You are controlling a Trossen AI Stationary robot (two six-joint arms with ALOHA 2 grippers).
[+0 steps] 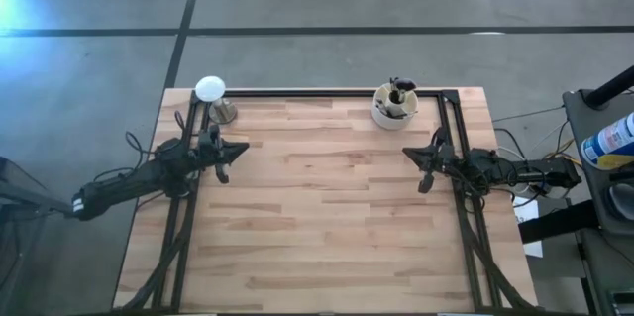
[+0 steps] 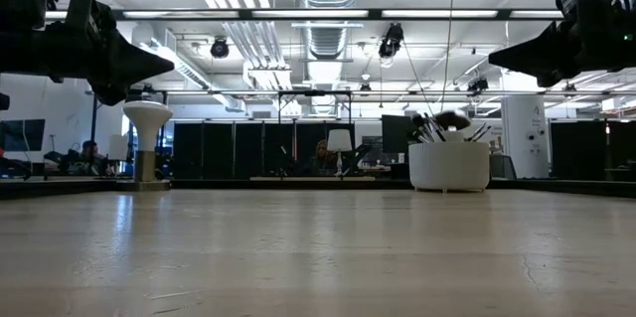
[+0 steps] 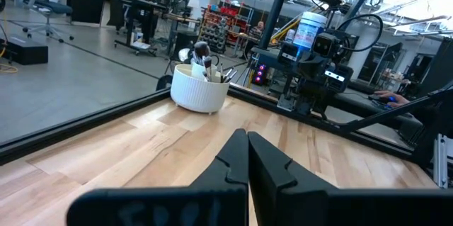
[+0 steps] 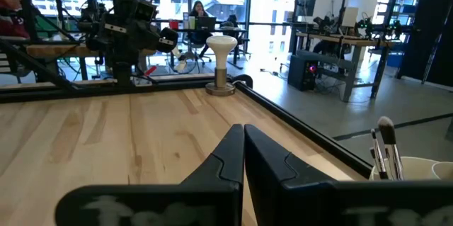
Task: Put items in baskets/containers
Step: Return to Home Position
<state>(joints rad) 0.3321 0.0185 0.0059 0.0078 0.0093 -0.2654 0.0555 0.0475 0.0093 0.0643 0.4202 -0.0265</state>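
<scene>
Makeup brushes (image 1: pixel 399 89) stand bundled in the white round cup (image 1: pixel 394 110) at the table's (image 1: pixel 327 217) far edge, on the right arm's (image 1: pixel 495 169) side. No loose brush shows on the wood, so filling looks done and the step in hand reads as homing. Left arm (image 1: pixel 149 172) sits at the left side, near the white disc on stand (image 1: pixel 210 89). Left jaws are pressed together and empty, right jaws the same, both off the table. Next move: park both arms, nothing to grasp.
</scene>
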